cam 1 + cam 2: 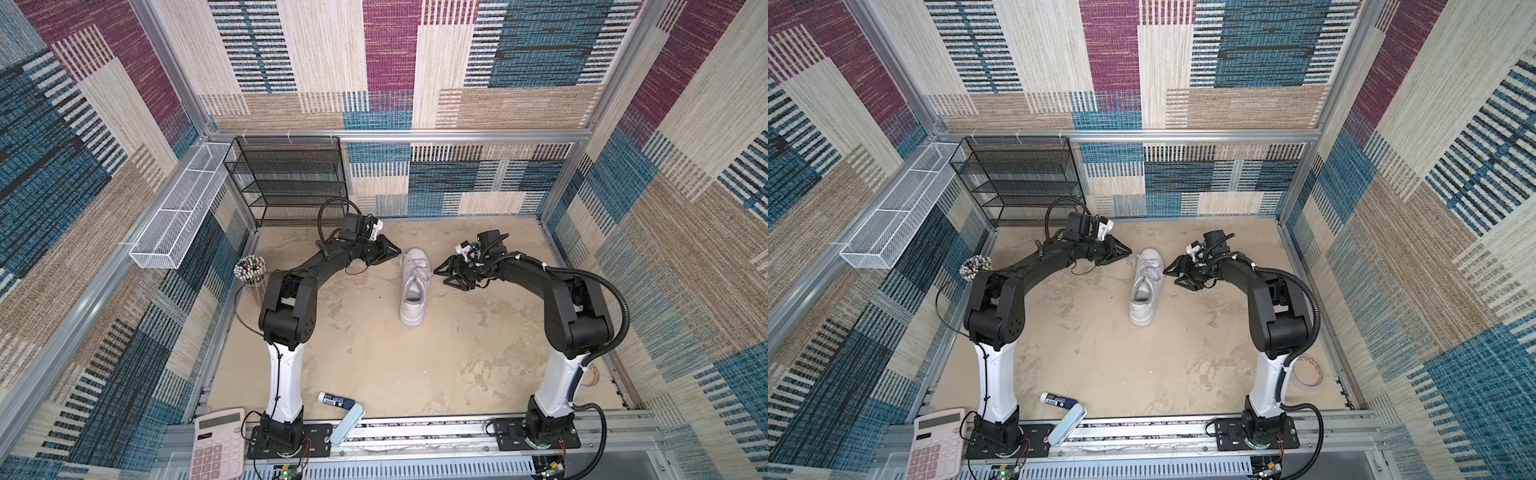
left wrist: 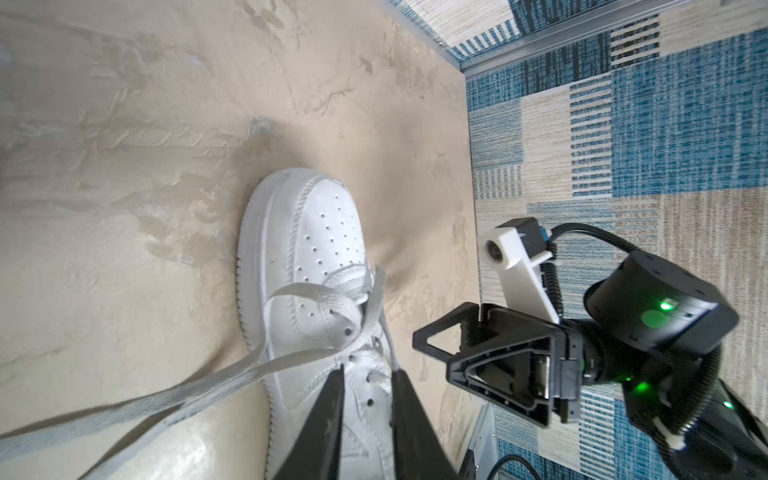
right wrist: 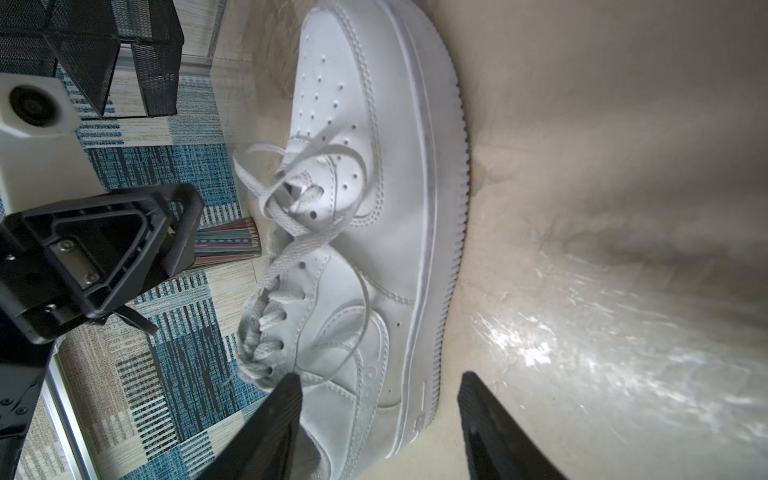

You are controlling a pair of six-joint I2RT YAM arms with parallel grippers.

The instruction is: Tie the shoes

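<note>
Sneaker [image 1: 413, 286], all white, stands upright on its sole toward the back middle of a sandy table [image 1: 374, 365]. In both top views we see its toe pointing at the back wall and its heel toward the arm bases. The left gripper [image 1: 397, 251] is just beside the toe. The right gripper [image 1: 441, 277] is just beside the laced part on the opposite side, so the shoe sits between them. A black mesh rack [image 1: 291, 178] stands in the back corner behind the left arm.

In the left wrist view we look past the left gripper [image 2: 368, 370] onto the sneaker [image 2: 316, 249]. Its two dark fingers stand a narrow gap apart, released, with nothing pinched between them, though one strand runs right up to a fingertip. The laces [image 2: 291, 291] are loosely crossed over the eyelets nearest the toe, and two strands trail off the shoe onto the table. Beyond the shoe we see the right gripper [image 2: 432, 351], its jaws parted.

In the right wrist view the right gripper [image 3: 380, 378] is spread wide and empty, and the sneaker [image 3: 374, 208] shows side-on between its fingers. The laces [image 3: 282, 224] form a slack loop, not drawn tight. The left gripper [image 3: 183, 232] is moving on the far side of the shoe.
</note>
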